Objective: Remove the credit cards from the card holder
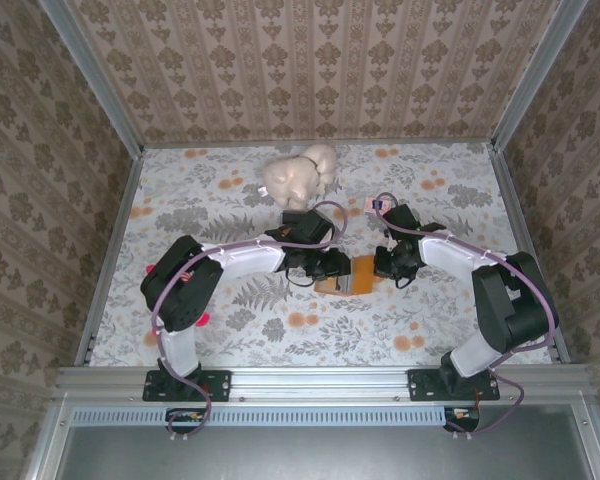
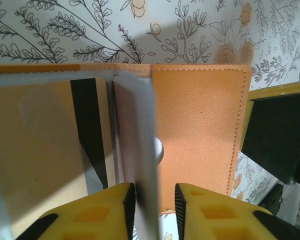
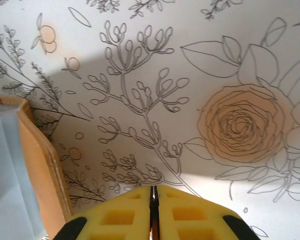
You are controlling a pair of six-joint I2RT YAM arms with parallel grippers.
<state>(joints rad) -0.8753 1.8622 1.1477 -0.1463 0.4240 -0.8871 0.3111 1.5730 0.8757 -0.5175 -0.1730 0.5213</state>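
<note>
The card holder (image 1: 352, 274) lies open mid-table on the flowered cloth (image 1: 230, 190), papered walls (image 1: 310, 60) around, a plush toy (image 1: 300, 175) at its 12 o'clock. My left gripper (image 2: 155, 200), at 9 o'clock, stands narrowly open astride its grey-blue flap. My right gripper (image 3: 154, 192), at 3 o'clock, is nearly closed.

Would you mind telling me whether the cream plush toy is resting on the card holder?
No, the plush toy sits farther back, well apart from the card holder.
</note>
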